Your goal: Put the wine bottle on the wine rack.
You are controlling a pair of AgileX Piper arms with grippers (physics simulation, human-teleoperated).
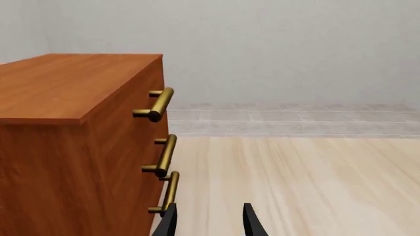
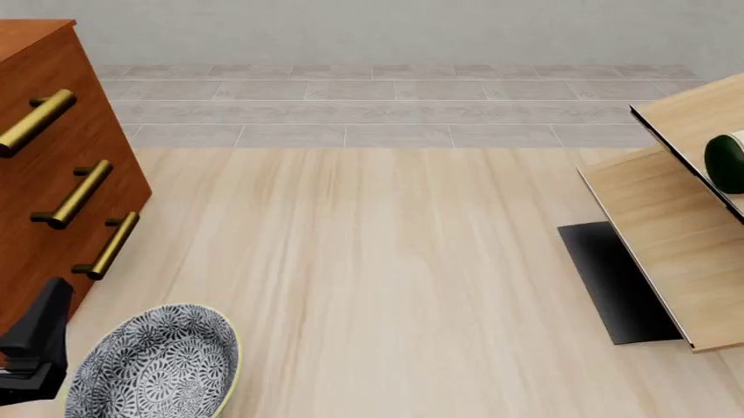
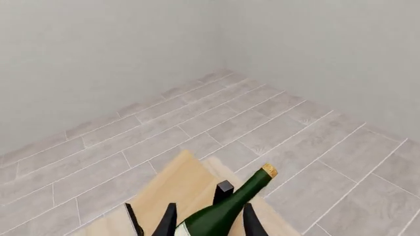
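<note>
The wine bottle (image 3: 220, 215) is dark green with a tan cork (image 3: 269, 171). It lies slanted between my right gripper's (image 3: 208, 223) two fingers, which are wide open and do not grip it, over a pale-wood panel of the wine rack (image 3: 176, 189). In the front view the wine rack (image 2: 665, 228) stands at the right edge on its black base plate (image 2: 614, 283). Only the bottle's dark round end (image 2: 730, 163) shows there, against the rack's upper panel; the right gripper is out of that view. My left gripper (image 1: 208, 223) is open and empty, beside the cabinet's lowest handle.
A reddish-brown drawer cabinet (image 2: 35, 187) with brass handles (image 2: 76, 193) stands at the left, also in the left wrist view (image 1: 72, 147). A blue-patterned bowl (image 2: 157, 366) sits at the front left, right of the left arm (image 2: 35, 348). A tiled floor and a grey wall lie beyond the table.
</note>
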